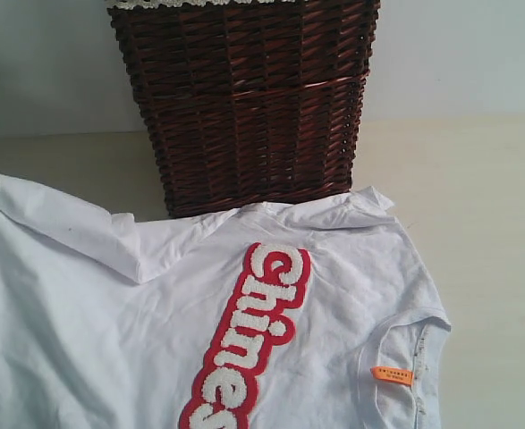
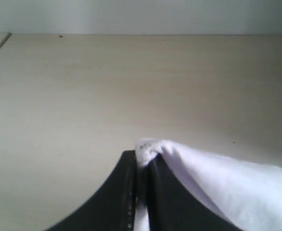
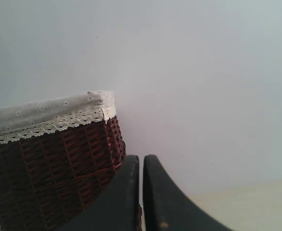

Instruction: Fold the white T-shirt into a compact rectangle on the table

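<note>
Across the lower frame lies the T-shirt (image 1: 110, 340). Left gripper (image 2: 141, 158) pinches its edge; right gripper (image 3: 141, 161) is closed, empty.

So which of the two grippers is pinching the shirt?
The left gripper: a bit of the white T-shirt is caught between its shut jaws. The right gripper is shut too, but on nothing, near the wicker basket.

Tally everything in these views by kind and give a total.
white T-shirt: 1
wicker basket: 1
table: 1
end effectors: 2, the left end effector and the right end effector
Total: 5
</note>
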Controlling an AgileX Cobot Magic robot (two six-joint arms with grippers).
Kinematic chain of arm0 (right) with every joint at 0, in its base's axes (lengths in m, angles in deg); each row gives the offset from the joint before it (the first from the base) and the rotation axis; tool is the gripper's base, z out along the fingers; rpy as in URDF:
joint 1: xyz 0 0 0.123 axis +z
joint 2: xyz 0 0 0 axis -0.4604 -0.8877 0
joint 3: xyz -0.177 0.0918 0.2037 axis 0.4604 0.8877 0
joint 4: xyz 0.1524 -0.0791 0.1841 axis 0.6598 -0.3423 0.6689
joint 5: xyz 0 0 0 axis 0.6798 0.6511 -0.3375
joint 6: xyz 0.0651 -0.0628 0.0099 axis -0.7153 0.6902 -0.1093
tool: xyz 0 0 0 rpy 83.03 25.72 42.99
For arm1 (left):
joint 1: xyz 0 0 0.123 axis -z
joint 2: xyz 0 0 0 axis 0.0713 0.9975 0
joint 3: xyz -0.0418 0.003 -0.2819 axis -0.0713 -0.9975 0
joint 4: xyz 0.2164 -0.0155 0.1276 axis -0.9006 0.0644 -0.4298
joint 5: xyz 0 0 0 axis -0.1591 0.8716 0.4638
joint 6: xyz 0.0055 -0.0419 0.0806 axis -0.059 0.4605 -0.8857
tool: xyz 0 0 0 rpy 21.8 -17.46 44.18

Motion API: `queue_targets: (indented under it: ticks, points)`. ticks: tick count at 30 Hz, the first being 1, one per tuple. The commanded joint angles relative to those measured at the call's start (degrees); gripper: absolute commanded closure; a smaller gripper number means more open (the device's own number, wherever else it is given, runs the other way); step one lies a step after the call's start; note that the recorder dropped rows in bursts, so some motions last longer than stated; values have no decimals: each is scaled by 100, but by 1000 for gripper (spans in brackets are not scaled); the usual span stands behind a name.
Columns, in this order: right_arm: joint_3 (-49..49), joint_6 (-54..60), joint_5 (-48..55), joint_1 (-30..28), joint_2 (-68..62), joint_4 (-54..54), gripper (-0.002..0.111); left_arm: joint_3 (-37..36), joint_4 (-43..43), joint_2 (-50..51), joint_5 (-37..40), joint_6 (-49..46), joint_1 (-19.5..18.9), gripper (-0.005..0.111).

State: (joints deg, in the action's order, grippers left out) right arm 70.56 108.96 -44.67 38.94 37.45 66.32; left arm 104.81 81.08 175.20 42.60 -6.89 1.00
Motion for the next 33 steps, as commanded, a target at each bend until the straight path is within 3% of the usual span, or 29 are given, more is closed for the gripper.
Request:
queue_targets:
  ticks: [1, 9, 12, 18, 20, 23, 27, 28, 30, 32, 33]
  points:
    - [50, 32, -10, -38, 37, -42, 104, 51, 212, -40, 40, -190, 9, 107]
    - [50, 32, -10, -38, 37, -42, 104, 51, 710, -40, 28, -185, 9, 104]
    - [50, 32, -10, -38, 37, -42, 104, 51, 928, -40, -1, -185, 9, 90]
    - [50, 32, -10, -38, 37, -42, 104, 51, 928, -40, 10, -185, 9, 42]
    - [50, 32, -10, -38, 37, -42, 104, 51, 917, -40, 66, -185, 9, 31]
    - [50, 32, -10, -38, 37, -42, 104, 51, 891, -49, 42, -185, 9, 22]
    - [50, 32, -10, -38, 37, -42, 104, 73, 606, -168, 104, -375, 9, 21]
    - [50, 32, -10, -38, 37, -42, 104, 142, 107, -248, 365, -375, 9, 21]
    - [50, 32, -10, -38, 37, -42, 104, 451, -1420, -422, 1834, -243, 122, 21]
    - [50, 32, -10, -38, 37, -42, 104, 758, -2226, -420, 3347, -350, 550, 21]
    - [50, 32, -10, -38, 37, -42, 104, 800, -2361, -373, 3663, -598, 741, 21]
